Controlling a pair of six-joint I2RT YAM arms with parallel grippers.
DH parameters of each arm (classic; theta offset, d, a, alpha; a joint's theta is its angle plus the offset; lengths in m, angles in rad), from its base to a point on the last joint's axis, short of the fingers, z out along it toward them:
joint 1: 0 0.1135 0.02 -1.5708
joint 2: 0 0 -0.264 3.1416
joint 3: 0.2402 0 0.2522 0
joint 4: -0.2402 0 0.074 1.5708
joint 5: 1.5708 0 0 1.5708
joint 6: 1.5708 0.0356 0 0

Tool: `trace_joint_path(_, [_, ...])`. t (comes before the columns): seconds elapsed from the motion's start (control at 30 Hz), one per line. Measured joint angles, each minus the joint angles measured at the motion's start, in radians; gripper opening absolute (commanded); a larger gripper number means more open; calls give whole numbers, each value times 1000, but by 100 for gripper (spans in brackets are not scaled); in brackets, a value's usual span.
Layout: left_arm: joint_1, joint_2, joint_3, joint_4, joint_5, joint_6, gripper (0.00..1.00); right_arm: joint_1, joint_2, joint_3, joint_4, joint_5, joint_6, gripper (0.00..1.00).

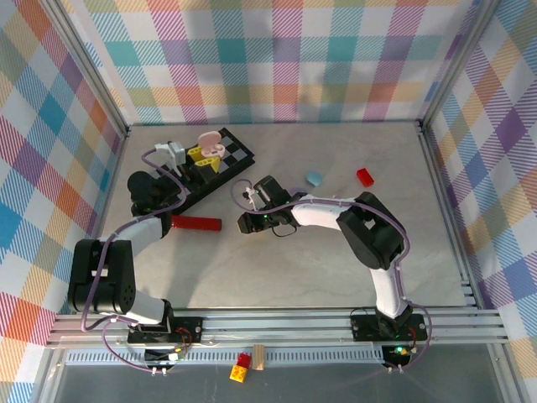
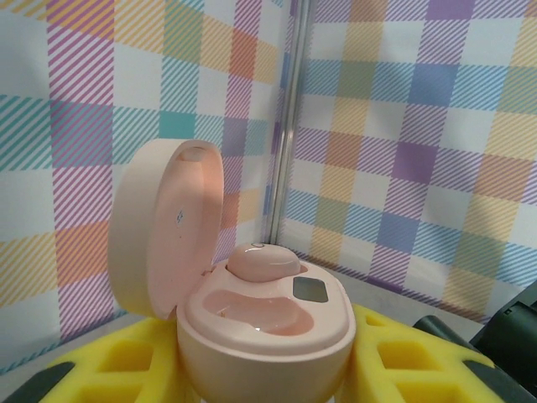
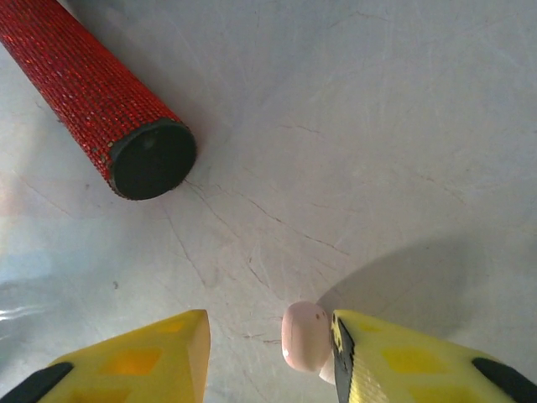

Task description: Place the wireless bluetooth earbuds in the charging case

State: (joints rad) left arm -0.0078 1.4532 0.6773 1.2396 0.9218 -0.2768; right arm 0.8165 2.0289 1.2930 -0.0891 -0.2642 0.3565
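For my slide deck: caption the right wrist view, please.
Pink earbud on the table between the right gripper's parted yellow fingers, resting against one; red black-ended cylinder beyond.

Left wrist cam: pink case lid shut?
No, the lid of the pink case stands swung up, leaving its inside exposed.

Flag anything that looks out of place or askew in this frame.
Mildly odd: the loose pink earbud lies hard against one finger of the right gripper, not centred between the open fingers. The pink charging case stands lid-up with a seated bud and its near slot empty. Nothing looks spilled or damaged.
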Motion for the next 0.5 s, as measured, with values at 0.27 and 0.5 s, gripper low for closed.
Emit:
trace_joint_path(0.27, [29, 0, 0, 3, 0, -5, 37, 32, 45, 49, -66, 76, -70, 34])
trace_joint_path(0.5, [30, 0, 0, 3, 0, -12, 37, 56, 54, 81, -116, 145, -116, 27])
